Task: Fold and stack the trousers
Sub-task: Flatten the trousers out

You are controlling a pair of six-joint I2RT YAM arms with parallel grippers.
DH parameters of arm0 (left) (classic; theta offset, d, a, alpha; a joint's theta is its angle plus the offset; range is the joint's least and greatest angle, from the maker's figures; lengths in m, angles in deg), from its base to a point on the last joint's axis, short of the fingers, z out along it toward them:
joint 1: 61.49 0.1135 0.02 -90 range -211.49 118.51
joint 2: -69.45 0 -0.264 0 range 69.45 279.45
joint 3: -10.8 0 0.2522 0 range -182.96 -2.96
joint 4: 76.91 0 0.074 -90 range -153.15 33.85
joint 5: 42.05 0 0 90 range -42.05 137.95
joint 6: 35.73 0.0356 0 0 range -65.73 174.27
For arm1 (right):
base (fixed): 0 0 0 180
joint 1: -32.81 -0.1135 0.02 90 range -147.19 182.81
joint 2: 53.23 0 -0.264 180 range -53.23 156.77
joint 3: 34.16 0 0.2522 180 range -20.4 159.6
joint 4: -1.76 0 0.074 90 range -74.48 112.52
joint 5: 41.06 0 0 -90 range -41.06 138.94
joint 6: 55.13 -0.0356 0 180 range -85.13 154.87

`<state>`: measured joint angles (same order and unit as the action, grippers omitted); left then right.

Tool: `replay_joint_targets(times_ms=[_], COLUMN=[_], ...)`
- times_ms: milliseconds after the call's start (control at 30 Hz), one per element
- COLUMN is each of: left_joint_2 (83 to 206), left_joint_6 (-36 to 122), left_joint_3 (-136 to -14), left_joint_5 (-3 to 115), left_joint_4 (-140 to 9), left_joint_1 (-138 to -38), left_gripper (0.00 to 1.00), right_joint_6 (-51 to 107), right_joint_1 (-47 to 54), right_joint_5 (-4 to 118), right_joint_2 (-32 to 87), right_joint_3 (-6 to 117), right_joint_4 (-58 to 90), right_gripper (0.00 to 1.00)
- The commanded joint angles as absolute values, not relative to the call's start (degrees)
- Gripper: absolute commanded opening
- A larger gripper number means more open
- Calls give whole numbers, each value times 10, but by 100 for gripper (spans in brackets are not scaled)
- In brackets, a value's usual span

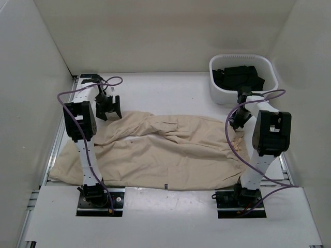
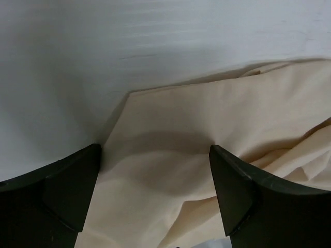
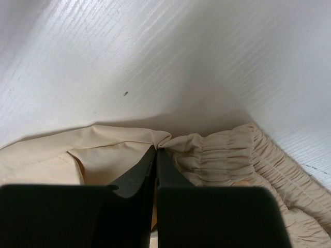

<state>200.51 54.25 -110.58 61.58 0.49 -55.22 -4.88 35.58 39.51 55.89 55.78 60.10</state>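
The trousers (image 1: 165, 150) lie spread across the table (image 1: 170, 85), gathered waistband (image 3: 222, 155) at the right, legs to the left. The left gripper (image 1: 110, 114) hovers spread wide over the far leg edge; the right gripper (image 1: 237, 124) is pressed together, pinching a pucker of cloth beside the waistband. The fabric is judged light and limp: grip at waistband and hem corners

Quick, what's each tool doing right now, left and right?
Left tool: open, holding nothing, over the trousers.
Right tool: closed, pinching the trousers at the waistband edge.
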Motion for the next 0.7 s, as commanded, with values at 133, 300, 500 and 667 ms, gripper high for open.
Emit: replay_joint_targets(times_ms=[133, 300, 500, 667], left_joint_2=[2023, 2029, 1868, 1690], left_joint_6=[543, 543, 543, 543], left_joint_3=[-1061, -1067, -1158, -1020], left_joint_5=[567, 543, 387, 333], left_joint_4=[16, 32, -102, -305], left_joint_1=[-566, -566, -552, -584], left_gripper=[70, 14, 14, 14], right_joint_6=[-36, -42, -42, -42], right_joint_1=[355, 355, 344, 332], right_joint_5=[377, 377, 382, 377], right_joint_2=[539, 534, 515, 493], right_joint_3=[571, 571, 583, 570], right_joint_4=[611, 611, 611, 599], right_gripper=[0, 0, 0, 0])
